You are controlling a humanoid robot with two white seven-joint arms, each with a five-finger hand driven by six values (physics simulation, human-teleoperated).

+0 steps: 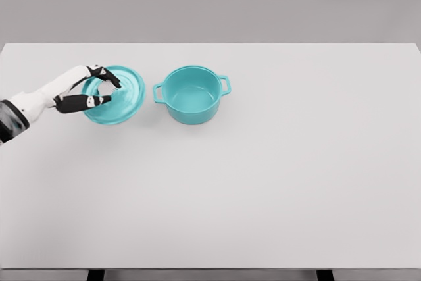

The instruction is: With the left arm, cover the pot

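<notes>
Reaching over the teal lid (pixel 122 97), the left hand (pixel 92 90) curls its fingers round the centre knob, though a firm grip is unclear; lid is held above the tabletop (pixel 263 182) just beside the open pot (pixel 192 95); likely rigid, smooth, slippery, best lifted by that knob.

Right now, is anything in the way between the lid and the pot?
No. The lid, with the left robot hand on it, is held up just left of the open pot, with only bare table between them.
</notes>
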